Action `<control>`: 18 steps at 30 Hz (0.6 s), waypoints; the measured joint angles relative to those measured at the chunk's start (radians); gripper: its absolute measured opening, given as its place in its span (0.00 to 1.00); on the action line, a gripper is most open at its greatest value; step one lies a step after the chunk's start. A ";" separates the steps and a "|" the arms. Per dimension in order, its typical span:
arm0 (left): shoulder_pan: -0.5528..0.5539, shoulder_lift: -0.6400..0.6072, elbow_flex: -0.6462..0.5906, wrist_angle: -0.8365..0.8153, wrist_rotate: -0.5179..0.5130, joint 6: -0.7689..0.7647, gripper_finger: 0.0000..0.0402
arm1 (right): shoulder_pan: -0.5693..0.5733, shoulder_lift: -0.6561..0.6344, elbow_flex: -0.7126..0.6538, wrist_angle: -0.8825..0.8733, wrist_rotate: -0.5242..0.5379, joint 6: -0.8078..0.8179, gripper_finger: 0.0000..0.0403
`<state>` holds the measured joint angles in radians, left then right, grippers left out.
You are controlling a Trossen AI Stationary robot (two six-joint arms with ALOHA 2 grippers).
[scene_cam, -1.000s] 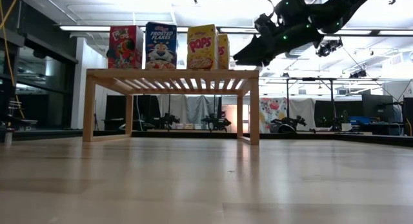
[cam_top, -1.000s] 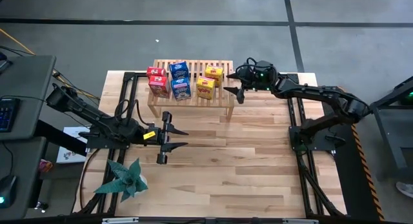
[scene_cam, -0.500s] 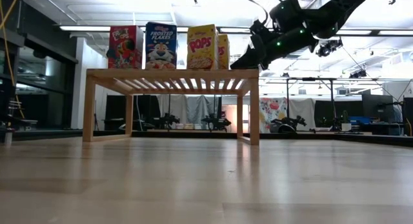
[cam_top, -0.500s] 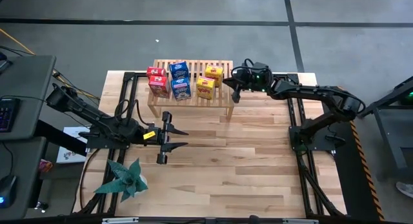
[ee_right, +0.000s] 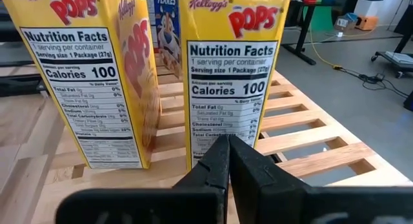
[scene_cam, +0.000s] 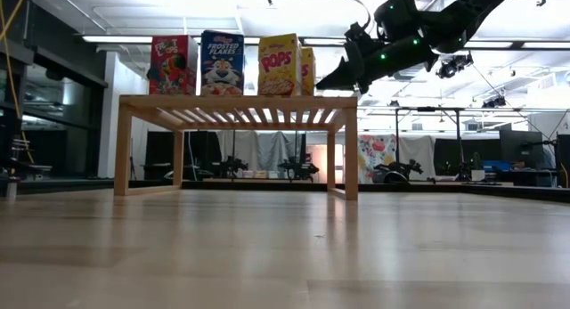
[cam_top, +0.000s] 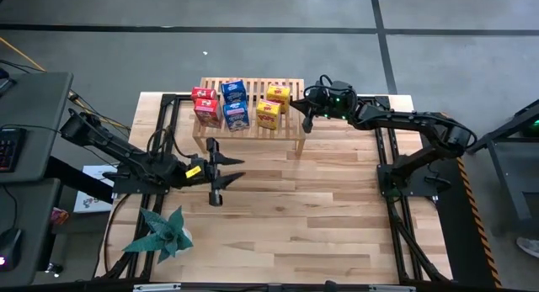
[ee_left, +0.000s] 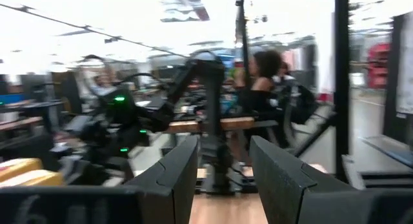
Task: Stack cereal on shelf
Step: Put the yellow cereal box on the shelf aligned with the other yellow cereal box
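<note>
Six small cereal boxes stand upright on the slatted wooden shelf (cam_top: 290,128) at the table's far side. Two are red (cam_top: 205,105), two blue (cam_top: 237,104) and two yellow (cam_top: 274,105). In the low view the red (scene_cam: 173,65), blue (scene_cam: 222,63) and yellow (scene_cam: 280,64) boxes stand on the shelf's top (scene_cam: 236,102). My right gripper (cam_top: 307,122) is shut and empty, hovering over the shelf's right end. Its tips (ee_right: 227,143) point at a yellow box's side panel (ee_right: 229,69), just short of it. My left gripper (cam_top: 226,169) is open and empty above the table, left of centre.
A teal spiky plant (cam_top: 160,233) lies at the table's near left corner. Bare plank tabletop (cam_top: 320,208) spreads between the shelf and the near edge. The left wrist view shows my right arm (ee_left: 129,121) farther off and people in the room behind.
My right gripper has moved a little toward the yellow boxes over the shelf's right end and has shut its fingers. My left gripper has turned about its wrist and shifted slightly toward the shelf, staying open. The boxes have not moved.
</note>
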<state>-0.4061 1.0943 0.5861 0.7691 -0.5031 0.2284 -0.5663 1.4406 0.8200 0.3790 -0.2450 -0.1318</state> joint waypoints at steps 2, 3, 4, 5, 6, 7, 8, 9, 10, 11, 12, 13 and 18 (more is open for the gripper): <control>0.000 0.000 0.000 0.014 -0.049 0.012 0.33 | 0.000 0.000 0.000 0.002 -0.002 0.000 0.00; 0.000 0.000 0.000 0.024 -0.078 0.017 0.33 | 0.000 0.000 0.000 0.006 -0.002 0.000 0.00; 0.000 0.000 0.000 0.035 -0.105 0.020 0.33 | 0.000 0.000 0.000 0.013 -0.002 0.000 0.00; 0.000 0.000 0.000 0.044 -0.133 0.025 0.33 | 0.000 0.000 0.000 0.022 -0.002 0.004 0.00; 0.000 0.000 0.000 0.047 -0.157 0.028 0.33 | 0.000 0.000 0.000 0.030 -0.003 0.011 0.00; 0.000 0.000 0.000 0.046 -0.181 0.029 0.33 | 0.000 0.000 0.000 0.036 -0.003 0.021 0.00; 0.000 0.000 0.000 0.046 -0.198 0.029 0.33 | 0.000 0.000 0.000 0.041 -0.003 0.026 0.00; 0.000 0.000 0.000 0.046 -0.218 0.029 0.33 | 0.000 0.000 0.000 0.045 -0.005 0.026 0.00; 0.000 0.000 0.000 0.046 -0.234 0.029 0.33 | 0.000 0.000 0.000 0.046 -0.009 0.027 0.00; 0.000 0.000 0.000 0.046 -0.243 0.030 0.33 | 0.000 0.000 0.000 0.045 -0.010 0.027 0.00; 0.000 0.000 0.000 0.046 -0.247 0.035 0.33 | 0.000 0.000 0.000 0.045 -0.010 0.027 0.00; 0.000 0.000 0.000 0.046 -0.248 0.037 0.33 | 0.000 0.000 0.000 0.045 -0.010 0.027 0.00; 0.000 0.000 0.000 0.045 -0.248 0.036 0.33 | 0.012 0.013 0.000 0.061 -0.016 0.030 0.00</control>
<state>-0.4061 1.0943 0.5861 0.8141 -0.7513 0.2645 -0.5543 1.4541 0.8200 0.4395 -0.2611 -0.1022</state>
